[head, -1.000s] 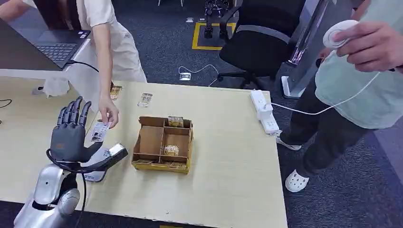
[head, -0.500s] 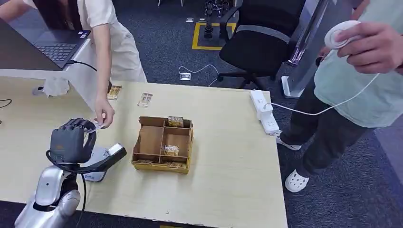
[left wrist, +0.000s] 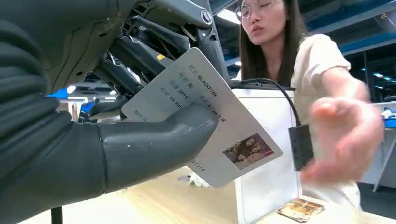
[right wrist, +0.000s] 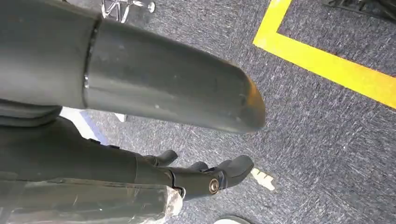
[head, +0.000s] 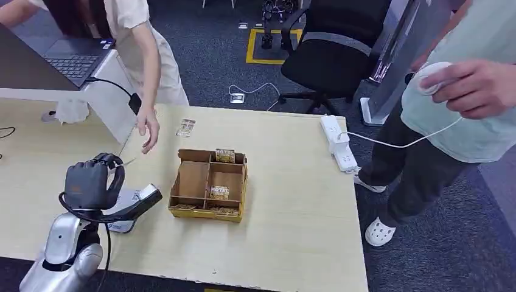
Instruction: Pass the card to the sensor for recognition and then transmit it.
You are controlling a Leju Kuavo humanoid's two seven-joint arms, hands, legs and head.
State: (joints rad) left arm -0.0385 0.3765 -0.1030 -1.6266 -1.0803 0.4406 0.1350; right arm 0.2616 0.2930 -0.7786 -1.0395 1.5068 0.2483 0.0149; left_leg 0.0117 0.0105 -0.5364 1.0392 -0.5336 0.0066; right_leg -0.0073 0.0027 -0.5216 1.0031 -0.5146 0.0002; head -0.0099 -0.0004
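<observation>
Clearly, left hand [left wrist: 140, 140] grips card [left wrist: 233, 140] reading "BLACKPINK".

One card [left wrist: 205, 121] is sitting in one robot hand [head: 91, 182]. One cardboard divider box [head: 209, 184], one sensor [head: 131, 204], one power strip [head: 338, 143] and two loose cards [head: 185, 128] are lying on one table [head: 292, 201]. Two people are standing nearby.

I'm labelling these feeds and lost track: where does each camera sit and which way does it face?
Head view: high on the body, looking down at the table; left hand below.
Left wrist view: behind the left hand, facing the card and a person.
Right wrist view: right hand, facing carpet.
Head and left wrist views share hand and person.
</observation>
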